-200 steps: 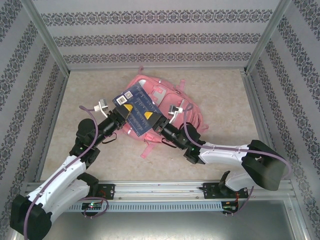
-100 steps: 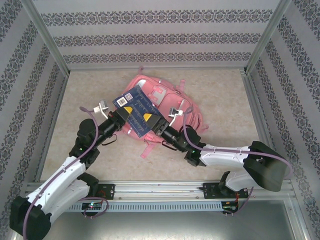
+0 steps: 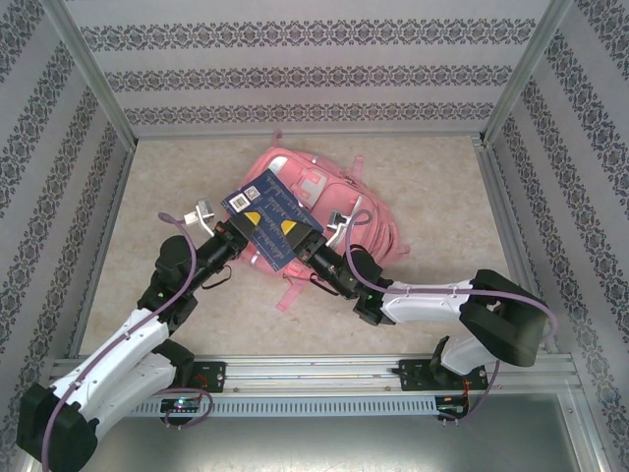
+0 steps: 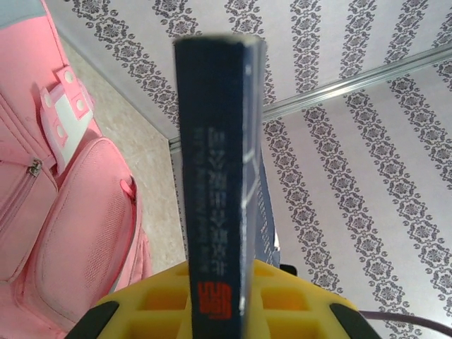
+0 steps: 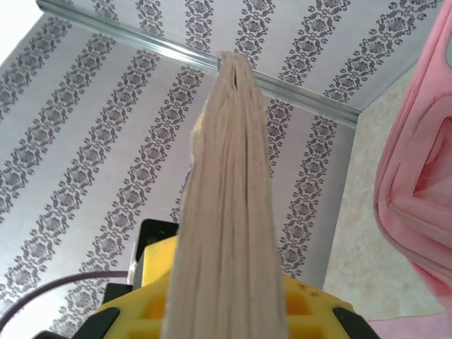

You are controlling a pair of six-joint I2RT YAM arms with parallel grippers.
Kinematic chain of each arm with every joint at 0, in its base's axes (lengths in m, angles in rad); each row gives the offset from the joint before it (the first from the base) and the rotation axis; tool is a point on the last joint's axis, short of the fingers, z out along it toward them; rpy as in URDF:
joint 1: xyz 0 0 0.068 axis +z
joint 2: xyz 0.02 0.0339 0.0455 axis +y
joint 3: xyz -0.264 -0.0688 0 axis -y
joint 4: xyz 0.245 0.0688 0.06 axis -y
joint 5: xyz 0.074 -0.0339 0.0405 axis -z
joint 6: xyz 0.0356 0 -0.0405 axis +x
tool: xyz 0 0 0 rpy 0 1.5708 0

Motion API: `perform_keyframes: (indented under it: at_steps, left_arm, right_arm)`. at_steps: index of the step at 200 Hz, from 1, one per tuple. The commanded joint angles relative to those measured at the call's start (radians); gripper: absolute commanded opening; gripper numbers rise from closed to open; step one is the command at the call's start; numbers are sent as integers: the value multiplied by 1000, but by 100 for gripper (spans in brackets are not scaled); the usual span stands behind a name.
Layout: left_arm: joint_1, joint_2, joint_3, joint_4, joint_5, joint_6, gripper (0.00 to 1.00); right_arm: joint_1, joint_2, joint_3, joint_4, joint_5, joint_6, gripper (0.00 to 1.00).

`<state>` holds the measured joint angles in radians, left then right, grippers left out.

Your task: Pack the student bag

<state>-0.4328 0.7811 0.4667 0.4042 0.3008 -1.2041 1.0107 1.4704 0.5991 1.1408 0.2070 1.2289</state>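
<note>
Two grippers are closed on one dark blue book (image 3: pixel 272 224), which is held tilted above the student bag (image 3: pixel 339 192). The left gripper (image 3: pixel 234 236) is clamped on the book's spine side, and from the left wrist the lettered spine is seen standing upright between the yellow fingers (image 4: pixel 152 304). The right gripper (image 3: pixel 313 252) is clamped on the opposite side, where the pale page edges are pinched between its yellow fingers (image 5: pixel 311 304). The student bag is laid flat on the beige table (image 3: pixel 442 177), near the middle and towards the far wall, its near part covered by the book. Pink fabric of the bag is seen just beside the book in both wrist views
</note>
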Motion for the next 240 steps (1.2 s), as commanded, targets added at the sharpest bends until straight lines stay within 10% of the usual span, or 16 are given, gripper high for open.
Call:
perform_keyframes:
  at_steps: [1,27,54,98,240]
  left_arm:
    - [-15,9,35,-98,21,77,10]
    - [-21,74,163,-355,56,255,33]
    - [-126,230,351,-605,-4,480,43]
    - [-262,581,679,-831,-94,694,53]
    - [-296,1331,1344,-1007,30,815,53]
  right_arm:
    - [-50,-66,-28,29,29,-4,0]
    - [-165,-305,-90,-275,-18,-59,0]
    - [-262,-588,-35,-914,96,-223,0]
    - [-508,-721,74,-1394,4,-390,0]
    - [-727,-968,-89,-1542,-104,-551,0]
